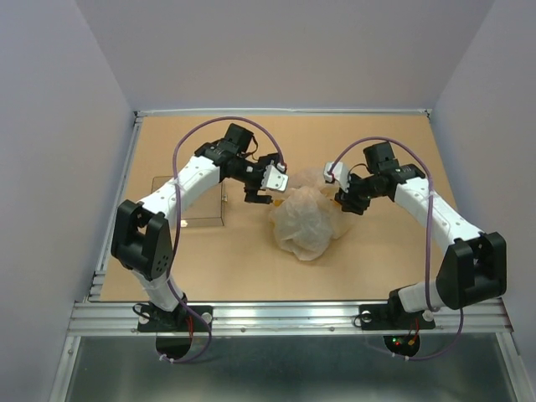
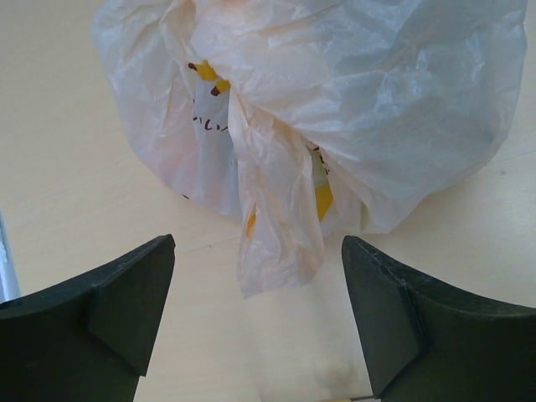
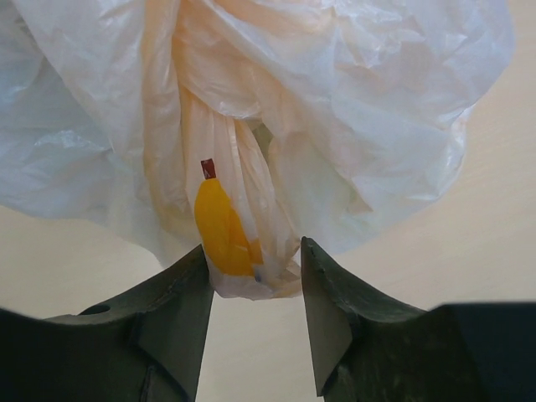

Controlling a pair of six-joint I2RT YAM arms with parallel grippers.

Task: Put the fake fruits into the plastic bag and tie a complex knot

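The plastic bag [image 1: 306, 219] sits bunched on the surface [image 1: 209, 260] between your arms: thin, limp, slippery film, likely to tear if yanked. Take it by its twisted ends, not the bulge. Your left hand [image 2: 258, 243] gapes wide around one end, untouched; your right hand [image 3: 253, 247] closely flanks the other, and whether it pinches I cannot tell

Plastic bag [image 1: 307, 219]: translucent whitish-peach, printed with yellow-orange banana shapes with dark red-brown stems and small dark lettering. Table [image 1: 377, 260]: plain tan-brown. Tray [image 1: 201, 201]: clear, colourless. Left arm [image 1: 180, 191] and right arm [image 1: 435, 213]: white links, black joints. Cables [image 1: 186, 142]: purple. Walls [image 1: 50, 126]: pale lilac-grey.
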